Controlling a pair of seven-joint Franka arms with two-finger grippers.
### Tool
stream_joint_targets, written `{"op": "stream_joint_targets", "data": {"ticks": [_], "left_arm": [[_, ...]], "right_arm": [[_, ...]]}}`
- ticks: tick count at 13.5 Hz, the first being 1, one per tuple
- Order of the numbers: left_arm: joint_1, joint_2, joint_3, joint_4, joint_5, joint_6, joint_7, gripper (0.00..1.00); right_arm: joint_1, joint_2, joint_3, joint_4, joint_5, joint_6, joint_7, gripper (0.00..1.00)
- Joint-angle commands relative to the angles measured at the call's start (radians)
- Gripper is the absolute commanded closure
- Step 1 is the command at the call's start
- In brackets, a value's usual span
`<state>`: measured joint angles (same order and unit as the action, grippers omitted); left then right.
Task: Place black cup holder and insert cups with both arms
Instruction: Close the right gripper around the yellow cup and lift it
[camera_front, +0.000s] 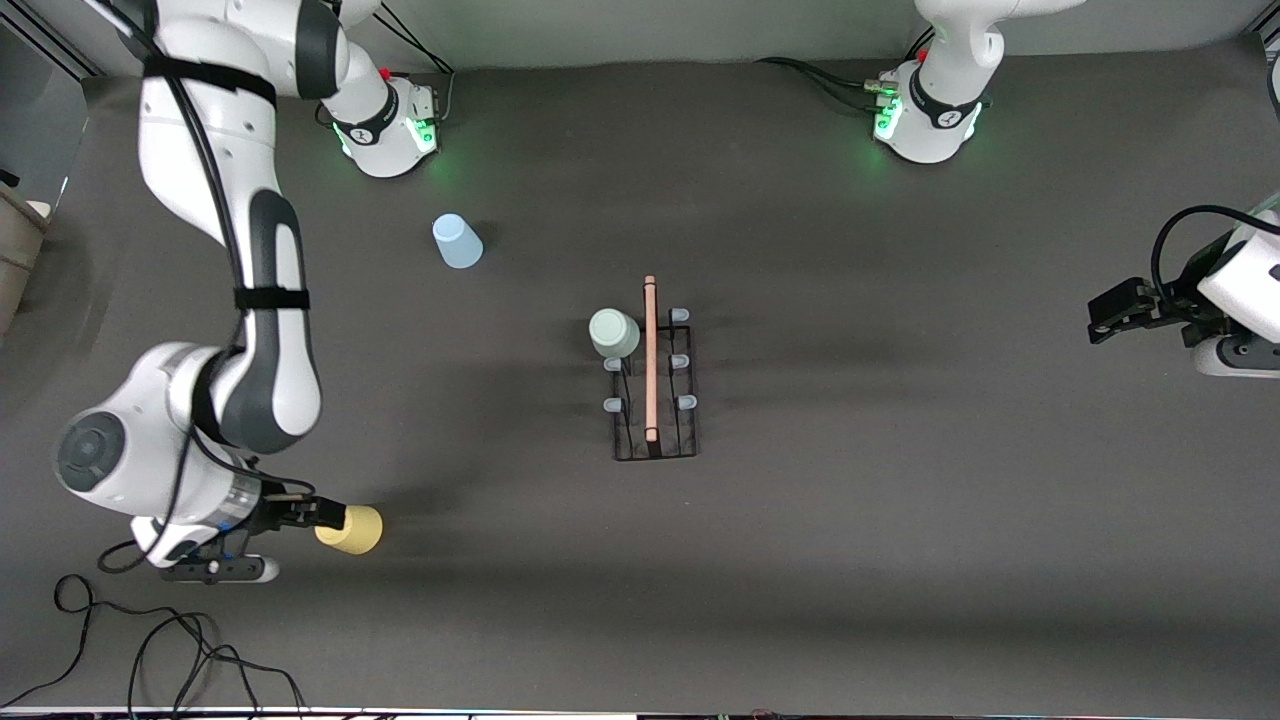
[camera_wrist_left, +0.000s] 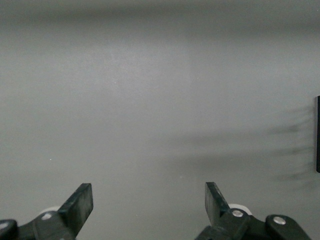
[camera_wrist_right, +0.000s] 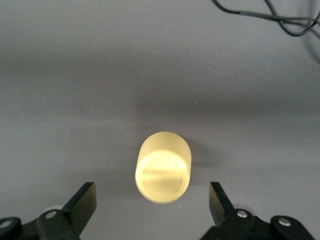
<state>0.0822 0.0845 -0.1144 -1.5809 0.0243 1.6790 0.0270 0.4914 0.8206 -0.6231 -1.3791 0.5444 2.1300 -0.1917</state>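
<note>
My arms are white with dark grey joints, and my bases glow green. My right gripper (camera_wrist_right: 152, 200) is black, as is my left gripper (camera_wrist_left: 149, 207). The table (camera_front: 900, 560) is a plain dark grey with no pattern. The cup holder (camera_front: 655, 400) is black wire with a light wooden rod and pale blue peg tips. One cup is yellow (camera_wrist_right: 163, 167), one pale green (camera_front: 614, 333), one light blue (camera_front: 457, 242). All three cups are plain. Black cables (camera_front: 150, 650) trail over the table.

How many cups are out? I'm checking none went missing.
3: pale green cup on the black cup holder, light blue cup near the right arm's base, yellow cup at the right gripper.
</note>
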Motion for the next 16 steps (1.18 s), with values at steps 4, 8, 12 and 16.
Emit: {"op": "stream_joint_targets", "data": {"ticks": [4,8,12,16], "left_arm": [[-0.009,0.004,0.002,0.018,0.003,-0.024,-0.009,0.00],[-0.009,0.003,0.002,0.018,0.003,-0.025,-0.010,0.00],[-0.010,0.004,0.004,0.018,0.003,-0.030,-0.010,0.00],[-0.010,0.003,0.002,0.018,0.003,-0.030,-0.010,0.00]], "right_arm": [[-0.002,0.049,0.036,-0.087,0.046,0.142,-0.034,0.00],[-0.002,0.042,0.040,-0.087,0.045,0.134,-0.031,0.73],[0.009,-0.061,0.022,-0.052,0.023,-0.031,0.014,0.74],[0.015,-0.196,0.025,0.037,-0.159,-0.283,0.220,0.73]]}}
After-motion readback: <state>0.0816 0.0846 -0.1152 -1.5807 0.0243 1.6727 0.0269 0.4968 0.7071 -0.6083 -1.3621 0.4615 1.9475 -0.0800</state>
